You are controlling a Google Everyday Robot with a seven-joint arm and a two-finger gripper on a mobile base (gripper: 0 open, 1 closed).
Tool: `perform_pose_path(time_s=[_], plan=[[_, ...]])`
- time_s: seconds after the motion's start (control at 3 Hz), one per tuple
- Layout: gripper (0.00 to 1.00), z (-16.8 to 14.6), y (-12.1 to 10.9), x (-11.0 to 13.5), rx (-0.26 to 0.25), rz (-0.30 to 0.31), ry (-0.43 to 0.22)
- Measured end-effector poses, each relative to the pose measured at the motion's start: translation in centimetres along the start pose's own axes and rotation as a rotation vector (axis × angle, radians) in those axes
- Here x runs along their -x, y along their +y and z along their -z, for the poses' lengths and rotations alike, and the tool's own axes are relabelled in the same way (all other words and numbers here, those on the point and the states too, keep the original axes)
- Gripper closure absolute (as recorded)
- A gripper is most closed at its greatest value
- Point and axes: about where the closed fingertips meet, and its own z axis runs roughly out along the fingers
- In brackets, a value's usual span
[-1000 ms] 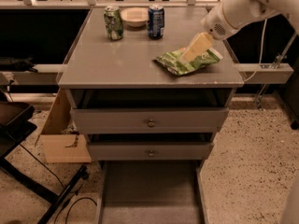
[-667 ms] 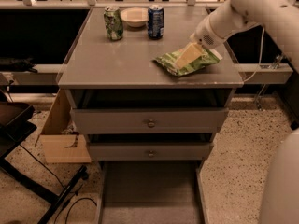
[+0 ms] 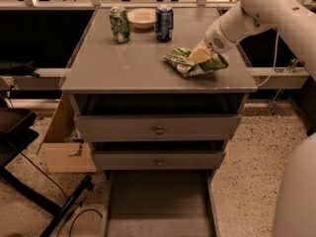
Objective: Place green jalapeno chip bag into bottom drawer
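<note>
The green jalapeno chip bag (image 3: 185, 63) lies crumpled on the right part of the grey cabinet top (image 3: 128, 63). My gripper (image 3: 199, 56) reaches down from the upper right and rests on the middle of the bag, covering part of it. The bottom drawer (image 3: 158, 201) is pulled out at the foot of the cabinet, its flat grey floor bare.
A green-white drink can (image 3: 119, 24), a pale bowl (image 3: 142, 18) and a blue can (image 3: 164, 22) stand at the back of the top. Two upper drawers with round knobs (image 3: 159, 130) sit below. A cardboard box (image 3: 66, 147) and a black chair base (image 3: 19, 137) are at the left.
My arm has swung left and lower, bringing the gripper from the bag's right end onto its middle. The bag has stayed in place.
</note>
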Motion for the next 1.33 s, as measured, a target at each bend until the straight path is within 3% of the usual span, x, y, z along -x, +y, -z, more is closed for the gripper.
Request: perform_pose_path(time_s=[0.33,0.67,1.0,1.33], plan=[[0.89,0.0,0.0,0.0,0.0,0.0,0.0],[1.0,6.8,1.0,-0.2,-0.081,0.036,-0.002],[1.0,14.4,4.7,-1.9,-0.152,0.07,0.003],[1.0,17.1,10.6,-7.5,-0.172,0.103,-0.009]])
